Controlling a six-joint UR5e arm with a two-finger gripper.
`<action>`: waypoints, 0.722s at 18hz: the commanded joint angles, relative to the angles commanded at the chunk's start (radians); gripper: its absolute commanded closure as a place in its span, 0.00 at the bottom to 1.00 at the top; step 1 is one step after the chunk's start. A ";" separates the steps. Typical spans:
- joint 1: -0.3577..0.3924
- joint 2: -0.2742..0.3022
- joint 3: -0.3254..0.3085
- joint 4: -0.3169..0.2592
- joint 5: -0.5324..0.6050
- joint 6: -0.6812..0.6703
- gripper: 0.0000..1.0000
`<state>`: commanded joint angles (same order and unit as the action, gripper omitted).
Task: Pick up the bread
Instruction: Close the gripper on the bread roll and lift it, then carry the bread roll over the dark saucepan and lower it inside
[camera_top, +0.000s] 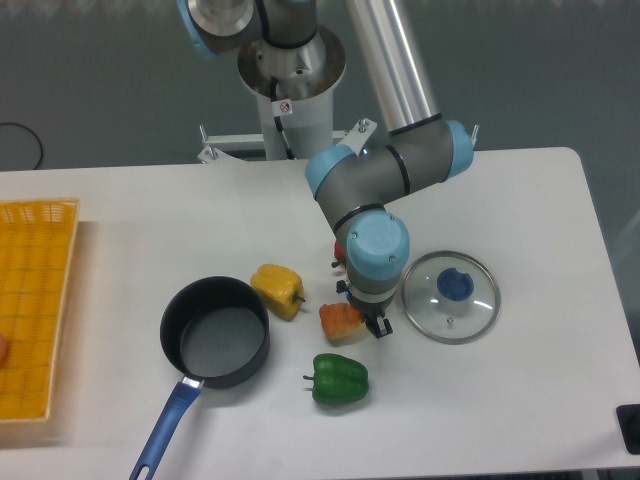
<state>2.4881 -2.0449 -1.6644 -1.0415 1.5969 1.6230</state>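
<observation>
At frame centre, on the white table (520, 200): the bread (338, 320), orange-tan, lying just right of the yellow pepper (277, 289) and above the green pepper (339, 379); right end of the loaf tucked under the wrist of the arm. Directly over that end: the gripper (372, 327), pointing down, mostly hidden behind its own blue-capped wrist joint; only one dark finger tip (380, 328) showing, just right of the bread and close to the table; jaws seemingly either side of the loaf, though whether closed on it cannot be told from here. Right of the gripper: a glass lid (451, 296) with a blue knob, flat on the table, near but apart from the finger. Left of centre: a dark pot (214, 332) with a blue handle running toward the lower edge, just beside the yellow pepper. At the far left edge: a yellow gridded tray (35, 300). A sliver of red visible behind the wrist, too hidden to identify. On the arm's base at upper centre: a small round sticker, too small to read; no legible writing elsewhere.
</observation>
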 joint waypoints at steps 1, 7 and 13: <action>0.000 0.015 -0.002 -0.006 0.000 0.000 0.79; -0.011 0.112 -0.029 -0.055 -0.008 -0.005 0.79; -0.098 0.161 -0.026 -0.068 -0.021 -0.127 0.79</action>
<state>2.3901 -1.8838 -1.6905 -1.1091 1.5754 1.4959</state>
